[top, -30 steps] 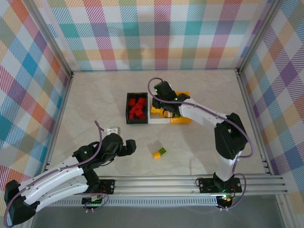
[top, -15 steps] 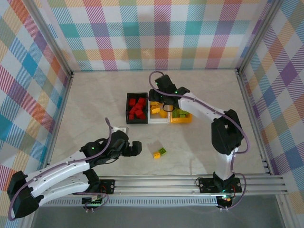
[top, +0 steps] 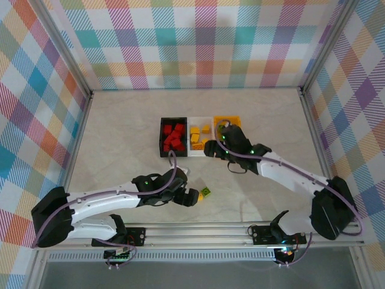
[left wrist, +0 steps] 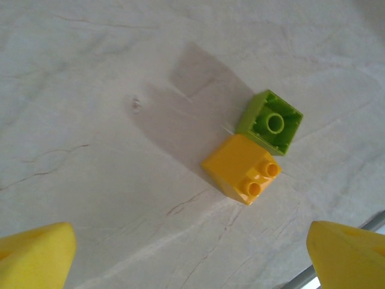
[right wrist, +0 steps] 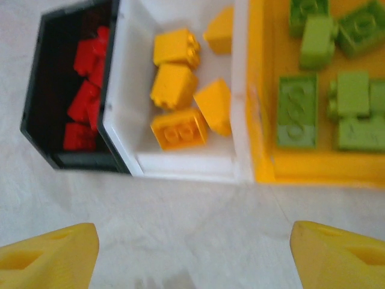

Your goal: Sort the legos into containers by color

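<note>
Swings spread left pincer over the last loose yellow brick and lime-green brick, pulls spread, empty right pincer back from the white bin.

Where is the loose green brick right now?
The green brick lies on the table near the front edge, against the loose yellow brick, just beside the left pincer.

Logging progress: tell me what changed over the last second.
The left pincer swung right to the loose yellow brick and green brick, open, empty. The right pincer drew back off the white bin and orange bin toward the near edge, open. Both bricks, those bins and the black bin stayed put.
</note>
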